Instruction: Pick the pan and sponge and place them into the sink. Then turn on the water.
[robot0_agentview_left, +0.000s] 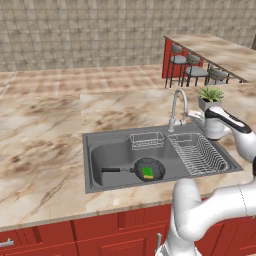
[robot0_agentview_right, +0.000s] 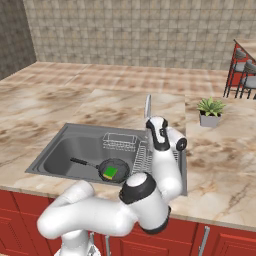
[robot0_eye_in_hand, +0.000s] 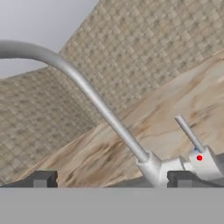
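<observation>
Hand view: the faucet (robot0_eye_in_hand: 100, 109) base sits between the wide-open, empty gripper (robot0_eye_in_hand: 113, 179) tips, its lever (robot0_eye_in_hand: 189, 133) rising just beside the right-hand tip. The pan (robot0_agentview_left: 148, 170) and sponge (robot0_agentview_left: 148, 173) already lie in the sink (robot0_agentview_left: 107, 150).

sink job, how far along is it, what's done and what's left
Done: the small black frying pan lies in the dark grey metal sink, with the green sponge resting inside it. In hand: the open gripper is at the base of the curved silver faucet, near its lever. Left: no stream falls from the spout, so turning on the water remains.
</observation>
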